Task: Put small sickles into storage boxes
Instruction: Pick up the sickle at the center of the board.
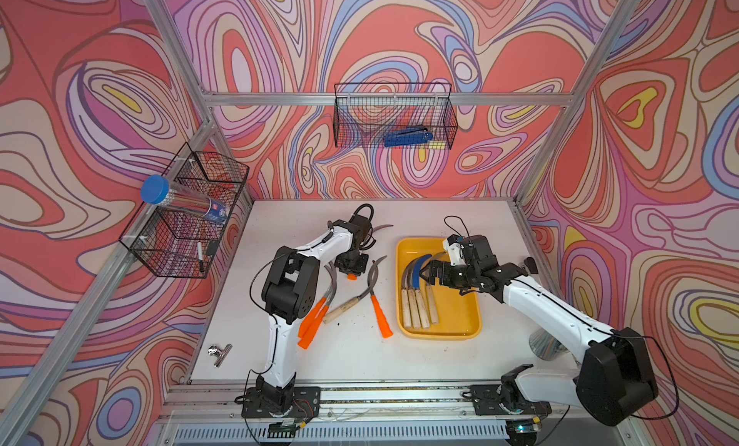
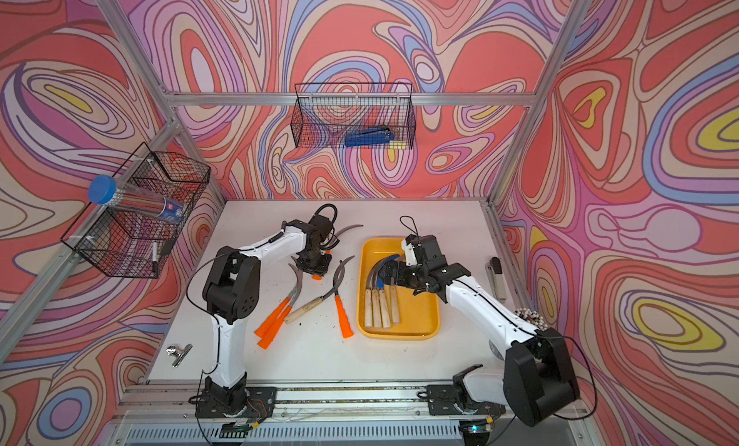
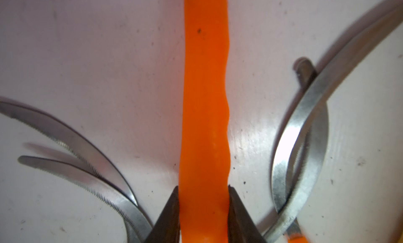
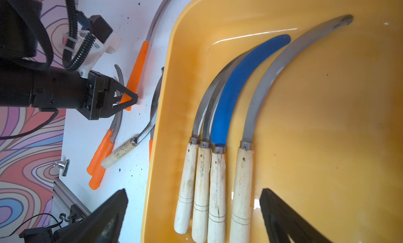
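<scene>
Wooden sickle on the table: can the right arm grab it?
Probably yes: the right gripper is open and empty, and the wooden sickle lies near the yellow tray, its handle bare.

Both top views, high at 6 o'clock, share the whole table (image 1: 360, 360). Wrist cameras look down close, the right's over the yellow tray (image 4: 327, 122).

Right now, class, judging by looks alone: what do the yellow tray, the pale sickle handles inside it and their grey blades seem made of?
Yellow tray: likely plastic, glossy, with light streaks. Pale handles: wood, seemingly unvarnished, showing grain and stains. Grey blades: probably steel, dull metallic sheen, toothed edges.
</scene>
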Controlling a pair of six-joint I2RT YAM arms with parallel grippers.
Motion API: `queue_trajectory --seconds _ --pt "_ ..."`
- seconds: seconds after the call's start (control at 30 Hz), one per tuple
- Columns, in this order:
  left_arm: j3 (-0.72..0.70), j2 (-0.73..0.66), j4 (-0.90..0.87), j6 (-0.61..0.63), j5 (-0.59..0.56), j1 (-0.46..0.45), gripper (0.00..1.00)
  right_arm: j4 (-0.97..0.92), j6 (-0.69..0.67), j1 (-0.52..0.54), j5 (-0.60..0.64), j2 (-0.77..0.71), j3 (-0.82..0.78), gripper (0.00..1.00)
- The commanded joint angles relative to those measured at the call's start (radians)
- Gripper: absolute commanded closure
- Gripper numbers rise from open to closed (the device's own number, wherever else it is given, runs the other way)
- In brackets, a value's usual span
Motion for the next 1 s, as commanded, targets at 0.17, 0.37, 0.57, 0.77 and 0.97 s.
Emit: queue_trajectory --seconds 0.17,0.37,0.57,0.77,0.97 --pt "-0.123 -0.15 0.076 -0.072 0.066 -0.01 0.93 0.079 0.07 0.109 0.041 0.032 0.044 0.02" --pt "-0.2 -0.245 0.117 -0.11 0.101 -0.031 0.93 0.16 0.144 0.173 0.054 0.1 0.07 0.02" --pt "-0.284 -0.354 0.164 -0.15 0.131 -0.052 0.93 0.211 0.18 0.198 0.063 0.164 0.116 0.02" --pt "-0.377 -0.465 0.213 -0.193 0.169 -0.073 0.94 0.269 0.225 0.202 0.055 0.221 0.146 0.05" --pt "-0.466 -0.576 0.265 -0.235 0.207 -0.086 0.94 0.339 0.269 0.211 0.044 0.263 0.167 0.09"
